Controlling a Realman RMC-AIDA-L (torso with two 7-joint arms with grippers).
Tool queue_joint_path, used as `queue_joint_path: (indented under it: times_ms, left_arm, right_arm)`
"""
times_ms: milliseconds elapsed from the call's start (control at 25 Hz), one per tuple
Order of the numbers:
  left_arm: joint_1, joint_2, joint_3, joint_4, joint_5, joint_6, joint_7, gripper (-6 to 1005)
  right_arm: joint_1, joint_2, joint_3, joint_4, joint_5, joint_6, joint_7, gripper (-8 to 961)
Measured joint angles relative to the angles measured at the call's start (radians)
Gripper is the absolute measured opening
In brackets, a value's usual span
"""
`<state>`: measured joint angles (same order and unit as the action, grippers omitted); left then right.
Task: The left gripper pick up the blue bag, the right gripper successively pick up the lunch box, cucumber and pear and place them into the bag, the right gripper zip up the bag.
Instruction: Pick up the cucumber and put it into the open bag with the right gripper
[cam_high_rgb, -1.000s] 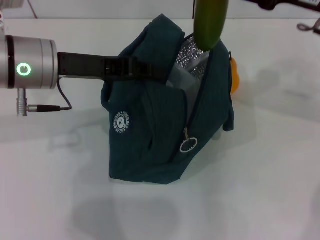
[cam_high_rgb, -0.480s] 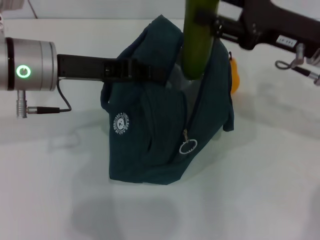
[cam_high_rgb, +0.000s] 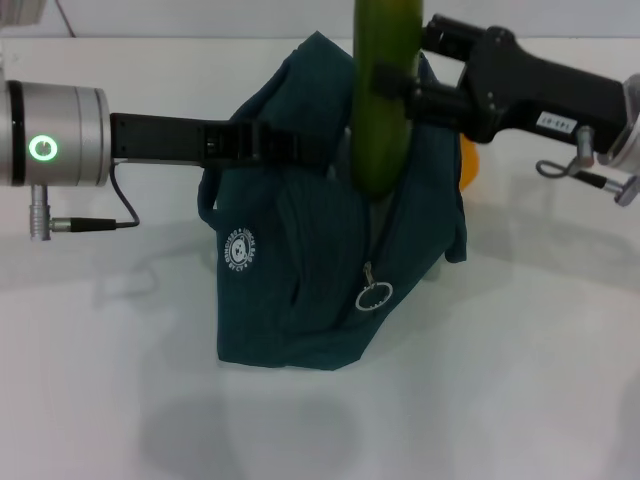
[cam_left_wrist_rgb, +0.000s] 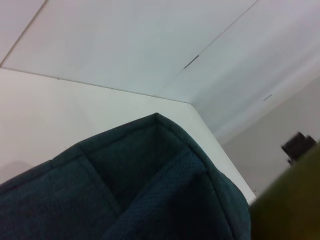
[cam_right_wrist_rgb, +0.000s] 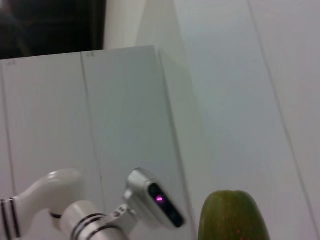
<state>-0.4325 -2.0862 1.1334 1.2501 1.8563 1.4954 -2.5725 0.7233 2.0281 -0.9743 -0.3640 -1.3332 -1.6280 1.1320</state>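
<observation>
The blue bag (cam_high_rgb: 300, 290) stands upright mid-table, its white logo (cam_high_rgb: 243, 250) facing me. My left gripper (cam_high_rgb: 296, 146) reaches in from the left and is shut on the bag's upper edge, holding the mouth up. The cucumber (cam_high_rgb: 382, 40) hangs upright, with my right gripper (cam_high_rgb: 393, 92) shut on it from the right and its lower end down in the bag's mouth. A bit of the orange pear (cam_high_rgb: 469, 165) shows behind the bag's right side. The lunch box is out of view. The left wrist view shows bag fabric (cam_left_wrist_rgb: 150, 190); the right wrist view shows the cucumber tip (cam_right_wrist_rgb: 232, 215).
The metal zipper ring (cam_high_rgb: 375, 295) hangs on the bag's front seam. A white table (cam_high_rgb: 520, 380) spreads around the bag. A cable and connector (cam_high_rgb: 70, 217) dangle under the left arm's silver joint (cam_high_rgb: 55, 135).
My right gripper has come down and leftward into view with the cucumber. The cucumber's lower end has sunk into the bag's mouth and now covers the foil lining. The left arm has held still.
</observation>
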Motion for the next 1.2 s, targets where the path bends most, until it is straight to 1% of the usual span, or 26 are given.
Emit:
queue_joint_path:
  times_ms: [160,440,840,1080,1200]
  left_arm:
    - [0.0,0.0,-0.002,-0.008,0.001,-0.001,0.003,35]
    - [0.0,0.002,-0.005,-0.024,-0.002,-0.003,0.013,35]
    - [-0.003,0.002,-0.006,-0.025,-0.002,-0.003,0.014,36]
    - [-0.003,0.002,-0.006,-0.025,-0.002,-0.003,0.014,36]
    - [-0.003,0.002,-0.006,-0.025,-0.002,-0.003,0.014,36]
  right_arm:
    - [-0.002,0.0,-0.045,0.012,0.023,-0.033,0.001,633]
    - [-0.019,-0.001,-0.093,0.005,0.029,-0.04,-0.002,633]
    - [-0.03,-0.003,-0.097,0.003,0.029,-0.031,-0.006,634]
    - [-0.031,-0.005,-0.096,0.003,0.029,-0.027,-0.007,651]
    - [-0.04,-0.009,-0.09,-0.007,0.029,-0.03,-0.005,678]
